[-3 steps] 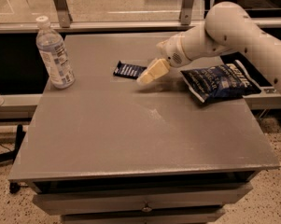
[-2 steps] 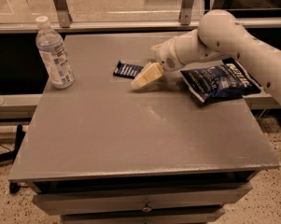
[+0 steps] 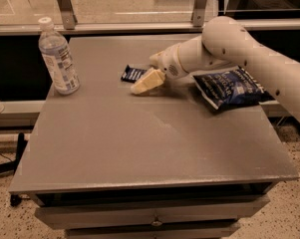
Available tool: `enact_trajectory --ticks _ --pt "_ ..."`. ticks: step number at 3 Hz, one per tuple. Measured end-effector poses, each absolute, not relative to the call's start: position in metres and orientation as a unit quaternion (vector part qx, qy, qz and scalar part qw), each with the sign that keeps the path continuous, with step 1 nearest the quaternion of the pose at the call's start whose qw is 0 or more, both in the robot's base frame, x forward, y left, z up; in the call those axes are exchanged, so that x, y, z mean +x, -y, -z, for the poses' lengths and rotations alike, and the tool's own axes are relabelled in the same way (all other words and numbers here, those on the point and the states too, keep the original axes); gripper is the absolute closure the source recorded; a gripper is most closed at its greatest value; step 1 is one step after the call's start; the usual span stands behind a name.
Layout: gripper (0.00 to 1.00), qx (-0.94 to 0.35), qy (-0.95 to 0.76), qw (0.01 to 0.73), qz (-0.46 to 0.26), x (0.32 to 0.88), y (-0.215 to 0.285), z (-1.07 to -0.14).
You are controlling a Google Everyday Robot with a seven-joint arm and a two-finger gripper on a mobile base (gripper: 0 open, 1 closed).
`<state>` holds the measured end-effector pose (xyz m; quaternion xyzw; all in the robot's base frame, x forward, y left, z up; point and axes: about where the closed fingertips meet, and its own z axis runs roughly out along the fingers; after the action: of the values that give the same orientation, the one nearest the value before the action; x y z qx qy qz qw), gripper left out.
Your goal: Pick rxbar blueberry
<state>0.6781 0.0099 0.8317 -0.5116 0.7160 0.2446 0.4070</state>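
The rxbar blueberry (image 3: 131, 73) is a small flat dark navy wrapper with white lettering, lying on the grey table (image 3: 139, 138) near its far middle. My gripper (image 3: 145, 82) comes in from the right on a white arm and sits low over the table, at the bar's right end. Its cream-coloured fingers (image 3: 148, 80) cover the bar's right part, so only the left end of the bar shows.
A clear plastic water bottle (image 3: 58, 57) stands upright at the table's far left. A larger crinkled blue chip bag (image 3: 230, 87) lies at the right edge, partly under my arm. A rail and glass run behind the table. A drawer front lies below the near edge.
My gripper and arm have shifted left and slightly down, closer onto the bar's right end. The bar, bottle and chip bag have not moved.
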Motion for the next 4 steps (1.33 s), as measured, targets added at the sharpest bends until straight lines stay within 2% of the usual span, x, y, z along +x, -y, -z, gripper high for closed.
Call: enact_trajectory --ticks 3,4 --pt "0.88 -0.504 -0.732 0.381 -0.255 0.664 -0.011 -0.832" --pt "1.00 -0.513 -0.721 0.380 -0.270 0.652 -0.010 -0.850"
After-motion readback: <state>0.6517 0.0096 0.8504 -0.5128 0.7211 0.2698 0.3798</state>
